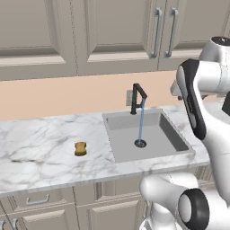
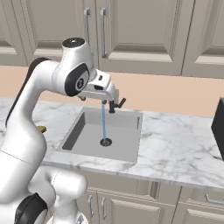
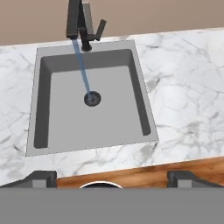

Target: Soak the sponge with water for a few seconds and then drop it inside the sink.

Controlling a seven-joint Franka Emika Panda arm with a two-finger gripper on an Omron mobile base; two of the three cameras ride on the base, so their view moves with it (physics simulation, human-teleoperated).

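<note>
We see bright, even light in all three pictures, with no strong lamp on any one side. Shadows are soft. The walls of the sink (image 3: 92, 127) look darker on its left side in the hand view. The white marble worktop (image 1: 40, 148) is pale but not glaring. The white arm (image 2: 39, 100) has a gentle shine and soft grey shading on its round parts. Everything looks a bit soft and grainy, with jagged edges on the cabinet doors (image 1: 121, 31). Nothing bends at the edges.
</note>
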